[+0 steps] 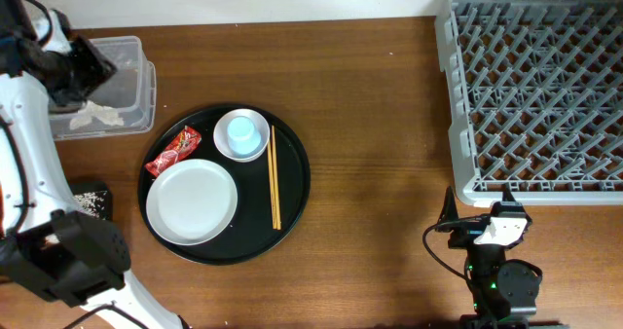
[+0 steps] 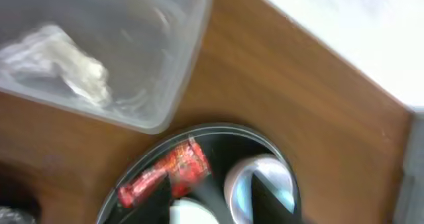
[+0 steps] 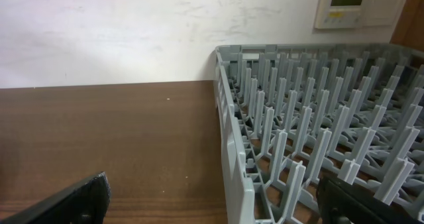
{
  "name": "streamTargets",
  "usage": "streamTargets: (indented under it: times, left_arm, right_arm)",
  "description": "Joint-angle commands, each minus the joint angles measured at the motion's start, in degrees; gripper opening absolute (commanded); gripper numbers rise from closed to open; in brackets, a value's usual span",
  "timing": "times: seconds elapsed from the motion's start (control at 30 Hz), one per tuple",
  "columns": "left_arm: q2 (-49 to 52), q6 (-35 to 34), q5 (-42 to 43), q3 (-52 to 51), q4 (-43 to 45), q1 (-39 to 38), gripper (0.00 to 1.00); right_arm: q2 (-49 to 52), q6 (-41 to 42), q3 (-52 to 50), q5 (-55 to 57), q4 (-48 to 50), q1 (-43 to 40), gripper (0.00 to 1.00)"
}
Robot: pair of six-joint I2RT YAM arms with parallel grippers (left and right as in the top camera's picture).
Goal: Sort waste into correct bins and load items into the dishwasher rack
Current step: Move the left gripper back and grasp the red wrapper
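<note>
The crumpled white tissue (image 1: 97, 116) lies in the clear plastic rectangular tub (image 1: 146, 81) at the table's far left corner, under the left gripper (image 1: 76, 68); its jaws are partly shut. Two thin wooden chopsticks (image 1: 274, 178) lie side by side near the right rim of the large round black tray (image 1: 297, 202), their long axis running from the table's far edge to its near edge. The right gripper (image 3: 212, 197) holds its jaws spread wide and empty.

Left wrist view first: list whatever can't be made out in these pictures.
- Left wrist: blur smears the crumpled tissue in the clear tub; the bottom edge cuts off the white plate.
- Overhead: the left gripper has its jaws hidden under its own body.
- Overhead: the left arm covers part of the flat black tray.
</note>
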Motion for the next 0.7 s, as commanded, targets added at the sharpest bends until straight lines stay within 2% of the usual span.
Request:
streamTargets:
  times: [0.0, 0.1, 0.33, 0.5, 0.67]
  left_arm:
    - [0.09, 9.92, 7.45, 0.17, -4.57, -2.73, 0.20]
    - [0.09, 15.56, 4.81, 0.17, -7.50, -6.05, 0.30]
    - [0.09, 15.54, -10.91, -4.61, -12.09, -16.44, 0.43]
    - [0.09, 8.79, -25.51, -16.48, -4.92, -21.05, 0.43]
    - [0.09, 7.82, -30.95, -25.97, 3.15, -21.14, 0.42]
  right_arm:
    - [-0.48, -0.02, -0.26, 0.68, -0.44, -0.37, 0.98]
    - [-0.48, -0.02, -0.26, 0.68, -0.44, -0.37, 0.98]
    - [-0.48, -0.02, -0.26, 0.70, -0.44, -0.37, 0.98]
    - [-0.48, -0.02, -0.26, 0.70, -0.44, -0.37, 0.98]
    - [-0.48, -0.02, -0.26, 0.70, -0.44, -0.37, 0.98]
